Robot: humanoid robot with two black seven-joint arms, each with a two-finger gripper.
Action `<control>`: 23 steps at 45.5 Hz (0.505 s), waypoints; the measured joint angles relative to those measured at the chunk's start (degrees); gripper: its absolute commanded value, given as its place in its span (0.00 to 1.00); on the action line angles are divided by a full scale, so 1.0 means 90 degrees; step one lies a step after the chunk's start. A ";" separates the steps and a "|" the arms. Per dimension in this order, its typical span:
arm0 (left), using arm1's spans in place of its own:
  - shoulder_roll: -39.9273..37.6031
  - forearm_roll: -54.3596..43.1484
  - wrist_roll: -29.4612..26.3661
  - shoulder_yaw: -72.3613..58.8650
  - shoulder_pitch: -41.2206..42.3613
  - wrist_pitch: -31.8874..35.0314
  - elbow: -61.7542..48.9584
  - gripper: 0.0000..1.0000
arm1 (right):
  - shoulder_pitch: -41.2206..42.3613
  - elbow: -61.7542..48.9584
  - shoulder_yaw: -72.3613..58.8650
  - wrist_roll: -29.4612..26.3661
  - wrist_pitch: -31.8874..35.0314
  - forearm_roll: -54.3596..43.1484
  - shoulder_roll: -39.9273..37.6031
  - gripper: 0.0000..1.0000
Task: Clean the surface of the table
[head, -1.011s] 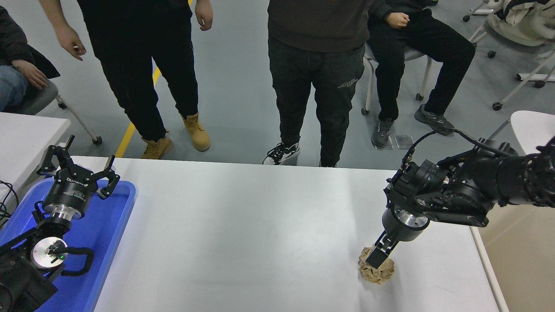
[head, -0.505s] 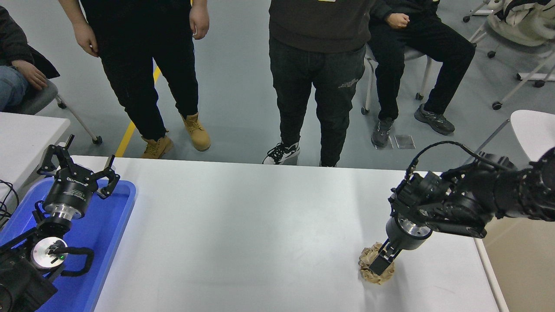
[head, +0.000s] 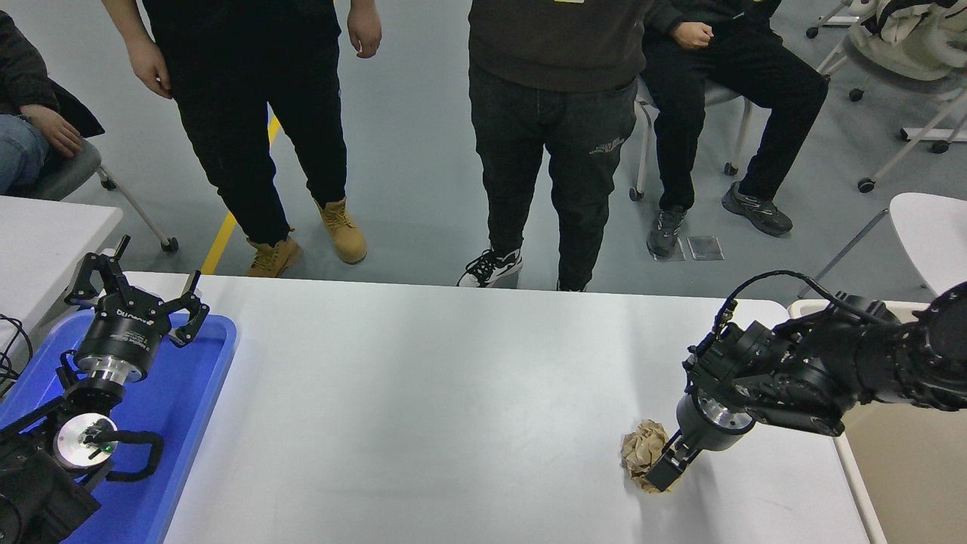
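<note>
The table surface [head: 453, 393] is a wide white top filling the lower part of the view. A crumpled brown paper ball [head: 642, 452] lies on it at the lower right. My right gripper [head: 663, 470] reaches down from the right edge and is shut on the paper ball's right side, its fingers pressed into the paper. Parked at the lower left, my left gripper [head: 136, 295] is open, hanging over the blue tray with nothing between its fingers.
A blue plastic tray [head: 196, 393] sits at the table's left end under the left arm. Several people stand or sit along the far side. A beige bin [head: 906, 453] stands beyond the table's right edge. A smaller white table [head: 45, 234] is at the left.
My right arm has dropped lower and drawn back to the right. The gripper has slid from the top of the paper ball to its right side, and the ball has shifted slightly.
</note>
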 measured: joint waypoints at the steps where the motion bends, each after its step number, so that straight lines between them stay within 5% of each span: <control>1: 0.0000 0.0000 0.0000 0.0000 0.0000 0.0000 0.0000 1.00 | -0.0010 -0.0011 0.0006 -0.0001 -0.0017 0.0000 0.0000 0.97; 13: 0.0000 0.0000 0.0000 0.0000 0.0000 0.0000 0.0000 1.00 | -0.0104 -0.0091 0.0044 0.0008 -0.0245 0.0001 0.0035 0.75; 17: 0.0000 0.0000 0.0000 -0.0001 0.0000 0.0000 0.0000 1.00 | -0.0147 -0.0136 0.0049 0.0017 -0.0331 0.0002 0.0046 0.46; 20: 0.0000 0.0000 0.0000 -0.0002 0.0000 0.0000 0.0000 1.00 | -0.0172 -0.0164 0.0049 0.0030 -0.0383 0.0002 0.0053 0.05; 23: 0.0000 0.0000 0.0000 -0.0002 0.0000 0.0000 0.0000 1.00 | -0.0178 -0.0186 0.0040 0.0035 -0.0402 0.0002 0.0057 0.00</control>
